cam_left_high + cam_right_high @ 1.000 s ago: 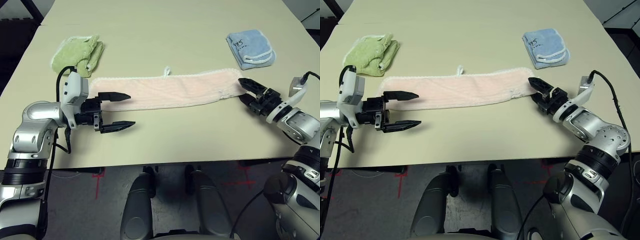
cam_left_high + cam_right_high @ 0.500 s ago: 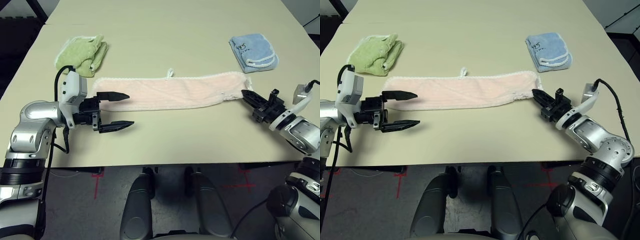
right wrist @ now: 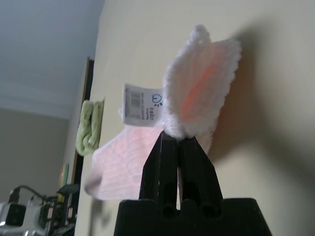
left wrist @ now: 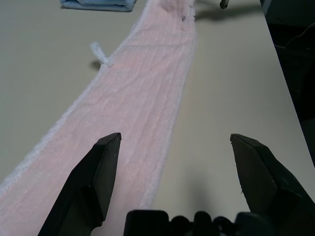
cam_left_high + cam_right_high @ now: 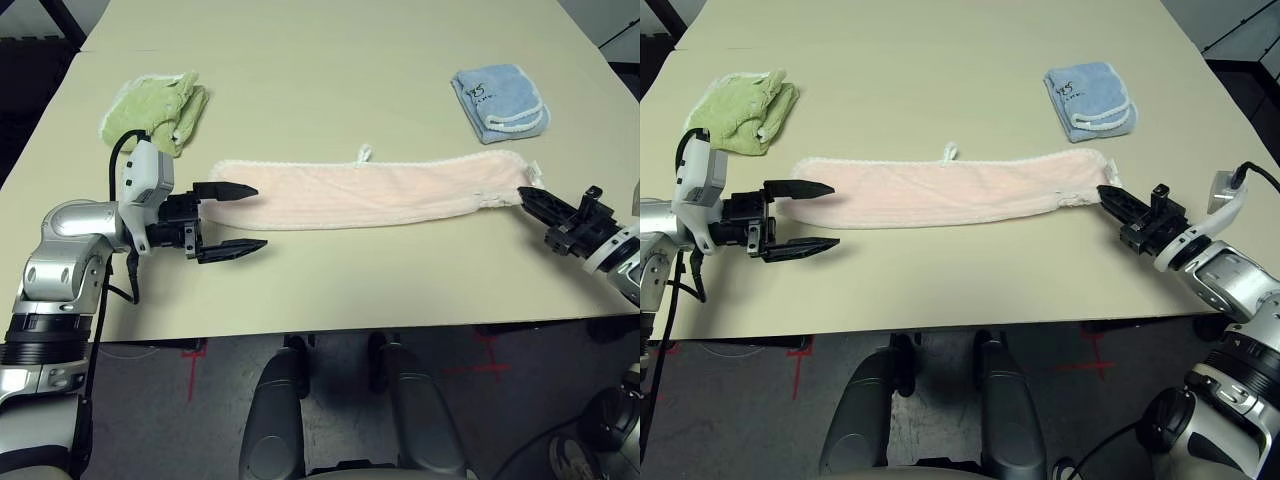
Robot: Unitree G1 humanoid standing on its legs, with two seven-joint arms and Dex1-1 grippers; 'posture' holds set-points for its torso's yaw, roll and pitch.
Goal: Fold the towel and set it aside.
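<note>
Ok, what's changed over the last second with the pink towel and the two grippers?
The right gripper has shut on the end of the towel and drawn it toward the robot's right, so the whole strip has slid that way along the table. The left gripper has stayed open at the towel's other end, one finger over the cloth. The green towel and blue towel lie as they did.

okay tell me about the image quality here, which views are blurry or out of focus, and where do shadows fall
Left eye view: evenly lit, sharp; the left gripper casts a soft shadow on the table. Left wrist view: its fingers look soft, the towel beyond is clearer. Right wrist view: the towel end pinched in the right gripper is sharp and glowing, its shadow on the table behind it.
</note>
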